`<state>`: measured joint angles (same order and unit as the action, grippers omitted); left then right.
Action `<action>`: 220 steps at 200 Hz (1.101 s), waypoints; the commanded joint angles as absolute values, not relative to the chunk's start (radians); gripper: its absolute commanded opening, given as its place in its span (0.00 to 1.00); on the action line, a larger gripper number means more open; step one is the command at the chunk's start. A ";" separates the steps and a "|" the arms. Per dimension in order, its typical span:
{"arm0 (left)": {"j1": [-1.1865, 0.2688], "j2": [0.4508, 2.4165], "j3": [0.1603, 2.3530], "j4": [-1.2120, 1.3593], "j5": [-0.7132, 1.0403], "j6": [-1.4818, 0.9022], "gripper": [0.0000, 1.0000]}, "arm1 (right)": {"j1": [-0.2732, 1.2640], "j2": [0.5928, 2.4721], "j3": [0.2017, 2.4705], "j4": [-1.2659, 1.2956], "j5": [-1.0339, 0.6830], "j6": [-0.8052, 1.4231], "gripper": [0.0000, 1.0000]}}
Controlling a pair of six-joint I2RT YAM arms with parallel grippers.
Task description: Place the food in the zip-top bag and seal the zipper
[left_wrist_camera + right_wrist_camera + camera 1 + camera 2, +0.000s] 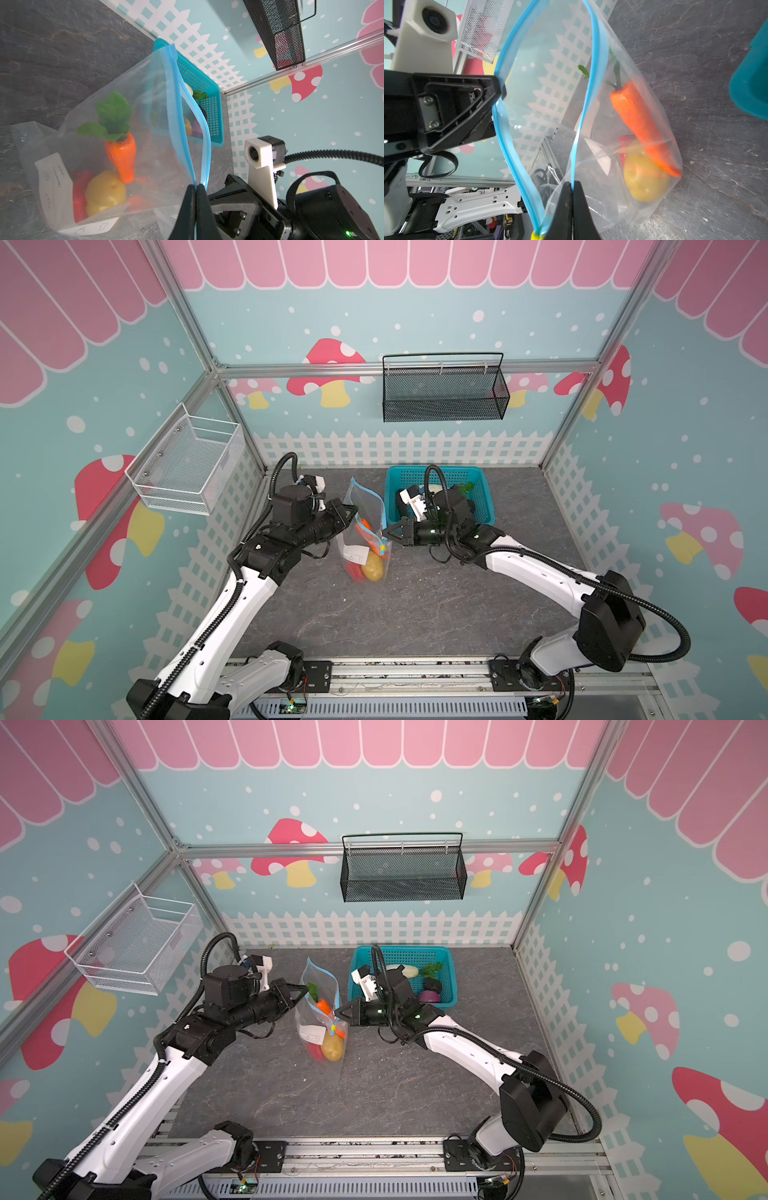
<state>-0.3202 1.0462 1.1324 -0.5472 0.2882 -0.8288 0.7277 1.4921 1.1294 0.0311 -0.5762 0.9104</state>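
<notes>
Left gripper [196, 187] pinched shut on bag [145, 116] rim, right gripper [573, 185] likewise on opposite rim, probably spreading mouth; basket [436, 470] beside bag holds leftover veg [409, 971].

Field notes for you, operator:

- You are finding only one printed item: the white label [53, 182] on the zip-top bag [145, 87].
- In the left wrist view it is showing two short lines of grey print and a small round mark. The letters are blurring, but the word "content" is readable.
- A white strip [93, 227] beside it is carrying two small outline pictograms. Whether it belongs to the same label, you cannot tell.
- In both top views the label [354, 554] [312, 1032] is showing two tiny marks, which are unreadable.
- No number or brand is coming through legibly.
</notes>
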 commanded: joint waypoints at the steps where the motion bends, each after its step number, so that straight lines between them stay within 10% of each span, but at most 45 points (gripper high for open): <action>1: -0.294 1.028 1.182 -0.588 0.279 -0.793 0.00 | 0.742 1.509 1.137 0.065 -0.596 0.928 0.01; 127: -0.394 1.189 1.176 -0.560 0.372 -0.754 0.00 | 0.745 1.507 1.022 0.088 -0.552 0.911 0.15; 177: -0.405 1.204 1.132 -0.519 0.366 -0.753 0.00 | 0.722 1.413 0.993 -0.028 -0.385 0.780 0.47; 220: -0.405 1.228 1.110 -0.494 0.387 -0.760 0.00 | 0.696 1.332 0.967 -0.067 -0.345 0.697 0.54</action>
<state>-0.4026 1.2125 1.1275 -0.5209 0.3679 -0.7662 0.7120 1.3773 0.9752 -0.0208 -0.3996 0.7788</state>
